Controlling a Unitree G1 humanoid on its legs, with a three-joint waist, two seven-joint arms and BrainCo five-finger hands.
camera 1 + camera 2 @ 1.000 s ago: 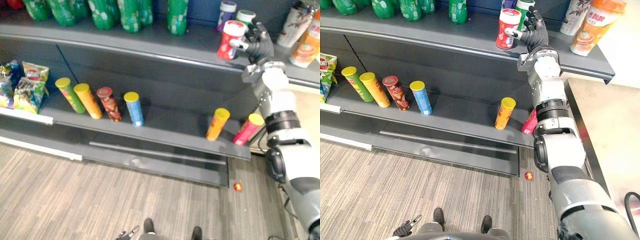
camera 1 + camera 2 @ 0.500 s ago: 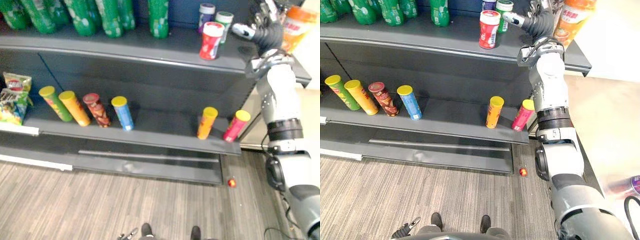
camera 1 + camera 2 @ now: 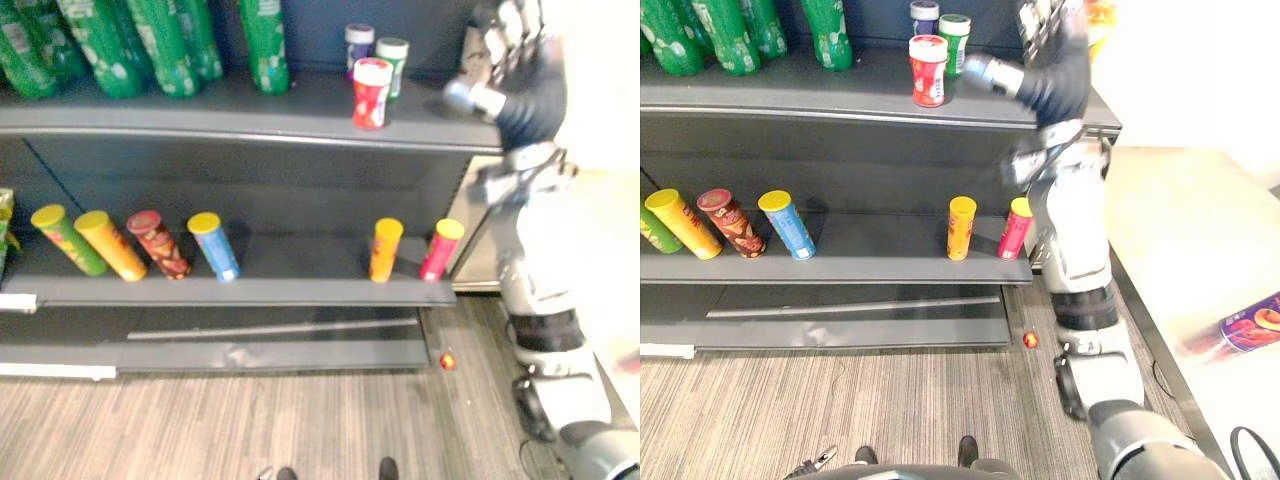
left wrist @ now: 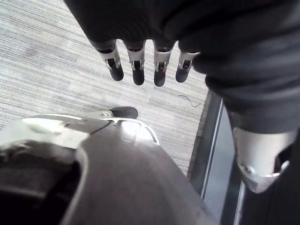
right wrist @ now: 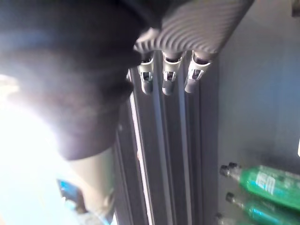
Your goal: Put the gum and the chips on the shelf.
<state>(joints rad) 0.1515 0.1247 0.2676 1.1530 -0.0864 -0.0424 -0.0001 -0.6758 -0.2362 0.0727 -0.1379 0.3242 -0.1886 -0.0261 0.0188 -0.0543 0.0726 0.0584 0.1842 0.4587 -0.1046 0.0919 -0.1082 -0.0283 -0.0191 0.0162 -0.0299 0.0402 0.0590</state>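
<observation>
A second ago the right hand (image 3: pixel 518 82) was up against the red gum tub (image 3: pixel 372 92). Now it has drawn well off to the right, and the whole view has swung that way with it. The tub stands upright and alone near the front edge of the top shelf (image 3: pixel 200 105), just ahead of two smaller capped tubs, so the gum half of the job looks done and the chips come next. The right hand's own wrist camera shows its fingers straight, side by side and holding nothing. The head views smear them too much to add more. The left hand (image 4: pixel 159 65) hangs over the floor with its fingers relaxed and apart, also empty. Which chips are meant is hard to say. A pink tube (image 3: pixel 440 249) leans at the right end of the lower shelf (image 3: pixel 300 270) beside an orange one. A blurred purple and red tube (image 3: pixel 1252 325) lies on the pale counter (image 3: pixel 1180 250), cut off by the frame edge, and may be the one still to shelve.
</observation>
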